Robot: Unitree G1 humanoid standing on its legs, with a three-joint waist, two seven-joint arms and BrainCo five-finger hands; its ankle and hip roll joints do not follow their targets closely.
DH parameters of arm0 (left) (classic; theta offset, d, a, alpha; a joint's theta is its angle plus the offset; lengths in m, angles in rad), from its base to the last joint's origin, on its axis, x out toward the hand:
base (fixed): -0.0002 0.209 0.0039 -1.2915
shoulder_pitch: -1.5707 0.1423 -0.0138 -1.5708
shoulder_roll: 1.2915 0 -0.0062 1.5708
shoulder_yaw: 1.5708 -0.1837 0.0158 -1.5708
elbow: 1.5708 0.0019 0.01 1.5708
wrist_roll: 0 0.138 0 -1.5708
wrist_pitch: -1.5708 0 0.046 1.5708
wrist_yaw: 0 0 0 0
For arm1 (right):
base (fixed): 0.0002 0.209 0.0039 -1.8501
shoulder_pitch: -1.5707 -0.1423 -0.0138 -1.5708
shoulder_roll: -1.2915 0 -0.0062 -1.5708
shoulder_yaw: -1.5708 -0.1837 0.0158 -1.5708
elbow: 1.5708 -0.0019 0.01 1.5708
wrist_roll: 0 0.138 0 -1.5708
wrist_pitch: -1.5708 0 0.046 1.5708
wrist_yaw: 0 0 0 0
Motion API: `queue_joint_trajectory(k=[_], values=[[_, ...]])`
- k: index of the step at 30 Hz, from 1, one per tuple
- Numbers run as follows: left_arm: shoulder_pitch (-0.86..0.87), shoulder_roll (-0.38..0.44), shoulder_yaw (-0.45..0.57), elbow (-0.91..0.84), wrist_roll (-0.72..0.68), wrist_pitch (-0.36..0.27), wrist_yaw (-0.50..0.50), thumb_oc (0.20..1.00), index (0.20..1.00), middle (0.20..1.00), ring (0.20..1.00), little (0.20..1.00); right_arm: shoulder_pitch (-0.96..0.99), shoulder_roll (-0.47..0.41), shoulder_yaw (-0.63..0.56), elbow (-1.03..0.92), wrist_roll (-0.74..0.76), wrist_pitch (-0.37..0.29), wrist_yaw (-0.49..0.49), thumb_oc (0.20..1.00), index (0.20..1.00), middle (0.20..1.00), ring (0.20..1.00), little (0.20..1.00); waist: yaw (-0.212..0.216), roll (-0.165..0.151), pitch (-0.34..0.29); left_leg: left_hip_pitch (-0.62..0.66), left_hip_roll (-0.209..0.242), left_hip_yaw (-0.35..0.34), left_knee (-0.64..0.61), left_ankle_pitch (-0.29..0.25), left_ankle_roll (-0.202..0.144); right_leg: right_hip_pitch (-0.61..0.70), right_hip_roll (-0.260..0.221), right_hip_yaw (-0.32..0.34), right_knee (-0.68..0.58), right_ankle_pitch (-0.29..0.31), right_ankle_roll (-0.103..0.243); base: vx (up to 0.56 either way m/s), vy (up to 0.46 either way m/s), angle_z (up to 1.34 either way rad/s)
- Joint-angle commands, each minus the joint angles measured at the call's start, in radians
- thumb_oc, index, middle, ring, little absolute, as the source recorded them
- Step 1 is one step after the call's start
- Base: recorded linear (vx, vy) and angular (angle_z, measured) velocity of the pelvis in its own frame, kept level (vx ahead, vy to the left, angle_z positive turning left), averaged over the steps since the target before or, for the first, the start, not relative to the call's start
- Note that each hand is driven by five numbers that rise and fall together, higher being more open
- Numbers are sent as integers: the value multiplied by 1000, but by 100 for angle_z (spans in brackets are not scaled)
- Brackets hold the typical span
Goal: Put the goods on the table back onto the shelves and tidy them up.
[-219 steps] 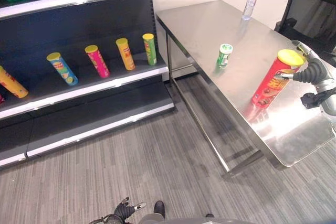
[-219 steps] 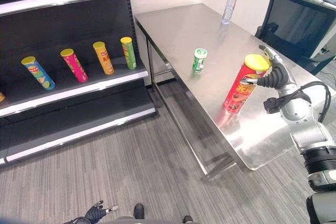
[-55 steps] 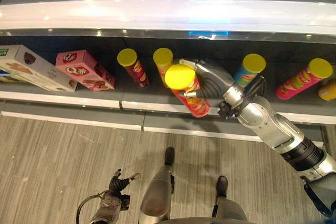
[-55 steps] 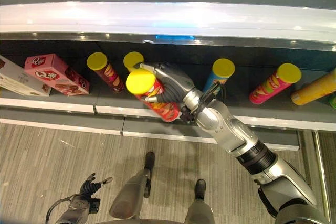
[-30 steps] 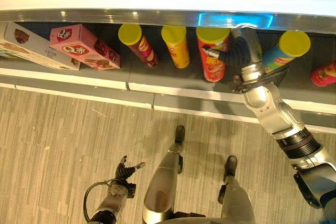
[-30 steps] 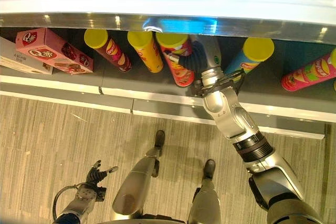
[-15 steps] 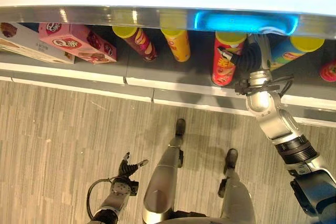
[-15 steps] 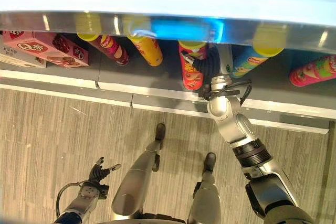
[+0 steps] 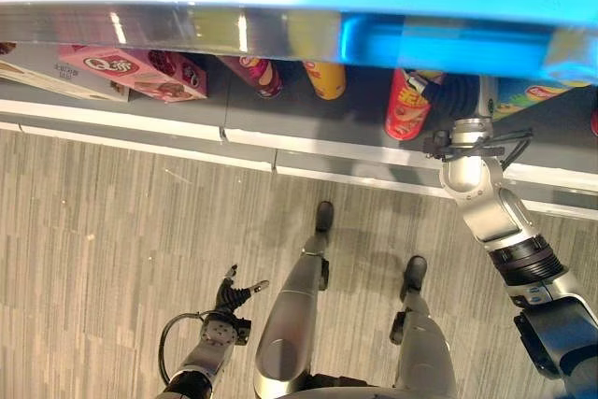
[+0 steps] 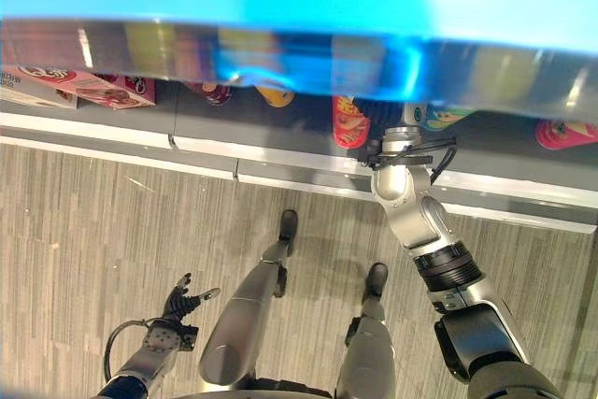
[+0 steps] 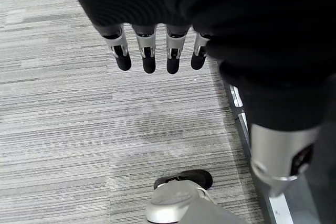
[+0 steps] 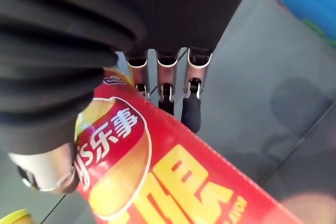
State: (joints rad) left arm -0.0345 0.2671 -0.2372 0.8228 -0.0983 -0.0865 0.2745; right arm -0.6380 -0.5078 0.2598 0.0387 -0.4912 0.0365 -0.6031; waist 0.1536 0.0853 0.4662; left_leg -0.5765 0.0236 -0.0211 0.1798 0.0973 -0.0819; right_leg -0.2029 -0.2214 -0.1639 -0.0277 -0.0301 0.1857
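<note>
A red chip can (image 9: pixel 408 111) stands on the dark shelf (image 9: pixel 280 119), its top hidden behind the upper shelf's edge. My right hand (image 9: pixel 458 95) is beside it on the right, shut on the red can. In the right wrist view the red can (image 12: pixel 157 182) lies between the thumb and the fingers (image 12: pixel 191 103), which reach round its far side. My left hand (image 9: pixel 229 298) hangs low over the carpet, open and empty, with its fingers (image 11: pixel 147 51) straight.
On the same shelf stand a dark red can (image 9: pixel 264 77) and a yellow can (image 9: pixel 325 79) to the left of my right hand, and a blue can (image 9: pixel 528 92) to the right of it. Pink boxes (image 9: pixel 131 72) lie at the left. The upper shelf's shiny edge (image 9: pixel 187 25) overhangs them.
The camera has moved nearer the shelf, so the upper edge hides more of the cans. My right hand has carried the red can deeper onto the shelf. The left hand hangs as before.
</note>
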Motion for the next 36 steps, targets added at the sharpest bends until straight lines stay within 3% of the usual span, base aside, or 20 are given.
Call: queue_joint_trajectory(k=[1, 36], values=[[24, 19, -31, -14, 1, -12, 30, 1000, 1000, 1000, 1000, 1000, -51, -12, -43, -15, -58, -5, -90, 200, 200, 200, 200, 200, 12, 9, -54, -75, 127, 16, 211, -181, -72, -55, -106, 1, 53, 37, 76, 2, 18, 5], [-24, -8, -55, 5, -5, -17, 56, 1000, 1000, 1000, 1000, 1000, -91, 29, 36, 54, -124, 30, -146, 200, 200, 200, 200, 200, 6, 18, -64, -106, 114, 14, 229, -194, -68, -77, -105, -4, 61, 31, 76, -2, 3, 1]])
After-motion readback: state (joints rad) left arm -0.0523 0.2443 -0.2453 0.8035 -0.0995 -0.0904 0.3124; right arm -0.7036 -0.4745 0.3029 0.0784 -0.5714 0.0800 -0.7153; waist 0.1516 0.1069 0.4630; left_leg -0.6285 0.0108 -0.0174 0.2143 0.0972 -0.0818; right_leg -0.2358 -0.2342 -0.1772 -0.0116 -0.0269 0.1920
